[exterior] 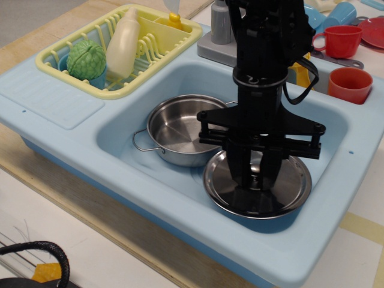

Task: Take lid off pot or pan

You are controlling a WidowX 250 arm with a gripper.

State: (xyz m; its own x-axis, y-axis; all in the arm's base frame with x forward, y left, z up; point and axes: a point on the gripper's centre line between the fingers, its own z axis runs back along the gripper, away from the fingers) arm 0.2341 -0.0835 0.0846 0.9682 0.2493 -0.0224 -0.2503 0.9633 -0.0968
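The pot [177, 131] stands uncovered in the left part of the light blue sink [150, 192], one wire loop handle pointing left. The lid [258, 185], a round shiny steel disc, sits low in the sink's right front part, beside the pot and just clear of its rim. My black gripper [257, 174] comes straight down onto the lid's centre and its fingers are closed around the small knob, which is mostly hidden between them. I cannot tell whether the lid rests on the sink floor or hangs just above it.
A yellow dish rack [120, 51] with a white bottle [123, 42] and a green ball [86, 59] stands at the back left. Red cups [350, 84], a yellow brush [303, 72] and a blue plate [315, 17] are at the back right. Sink walls surround the lid.
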